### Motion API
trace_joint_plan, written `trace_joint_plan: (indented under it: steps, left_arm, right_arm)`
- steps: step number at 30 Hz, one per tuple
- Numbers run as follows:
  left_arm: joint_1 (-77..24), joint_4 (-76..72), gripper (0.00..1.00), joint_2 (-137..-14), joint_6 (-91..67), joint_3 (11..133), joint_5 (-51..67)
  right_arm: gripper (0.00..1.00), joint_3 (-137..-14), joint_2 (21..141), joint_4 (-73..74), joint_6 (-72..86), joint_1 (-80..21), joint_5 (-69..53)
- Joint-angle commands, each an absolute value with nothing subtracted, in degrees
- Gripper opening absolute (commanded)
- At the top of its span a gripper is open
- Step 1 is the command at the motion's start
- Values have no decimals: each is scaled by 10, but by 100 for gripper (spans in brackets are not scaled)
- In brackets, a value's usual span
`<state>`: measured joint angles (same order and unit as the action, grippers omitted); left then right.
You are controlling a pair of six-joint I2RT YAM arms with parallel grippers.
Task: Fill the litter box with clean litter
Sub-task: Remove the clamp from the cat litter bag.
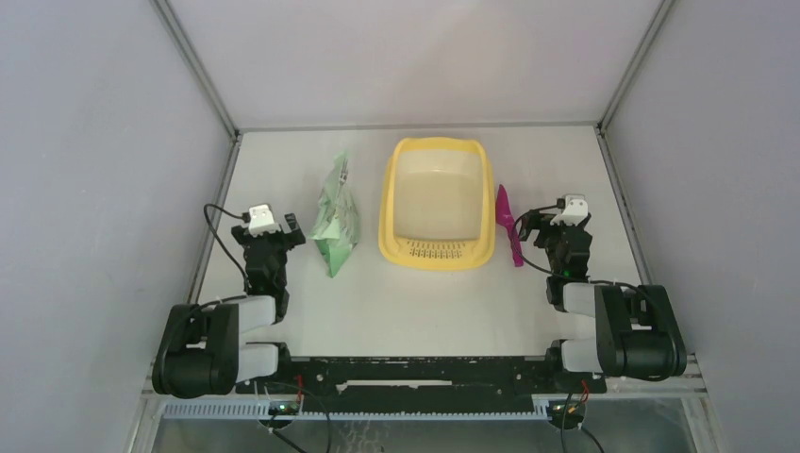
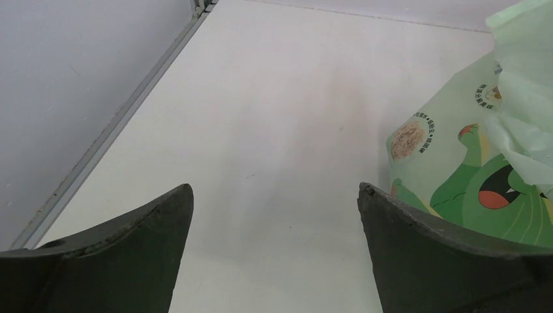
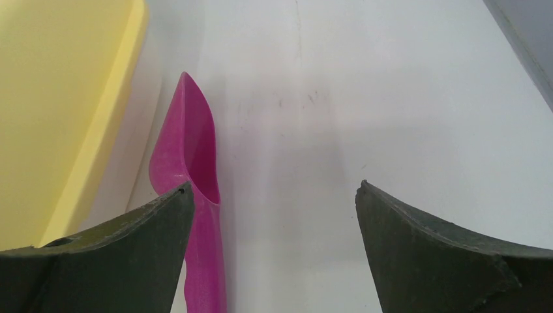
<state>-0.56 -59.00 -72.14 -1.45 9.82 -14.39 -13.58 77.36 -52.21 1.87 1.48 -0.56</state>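
The yellow litter box (image 1: pixel 436 251) lies mid-table with its slotted grille ledge toward me; its pale floor looks bare. No clean litter shows in any view. A light green printed bag (image 1: pixel 335 219) lies left of the box. My left gripper (image 1: pixel 267 229) stands open just left of the bag. In the left wrist view the bag (image 2: pixel 469 163) sits beyond the right finger, and the left gripper (image 2: pixel 274 189) has only bare table between its fingers. My right gripper (image 1: pixel 558 225) is open right of the box (image 3: pixel 59 98), holding nothing (image 3: pixel 274 186).
A magenta scoop (image 1: pixel 509 226) lies between the box and my right gripper, its bowl (image 3: pixel 192 163) beside my left finger. Grey walls with metal rails (image 2: pixel 111 124) close the table on three sides.
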Motion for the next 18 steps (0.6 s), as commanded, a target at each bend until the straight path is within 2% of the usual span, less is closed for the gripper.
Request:
trace_joint_plan:
  steps: [1,18]
  left_arm:
    - [-2,-606,100,-722,-6,112,-147]
    - [-2,-610,100,-710,-6,106,-149]
  right_arm:
    - [99,-152,776,-532,28,16,-11]
    - [99,-151,774,-535,28,16,-10]
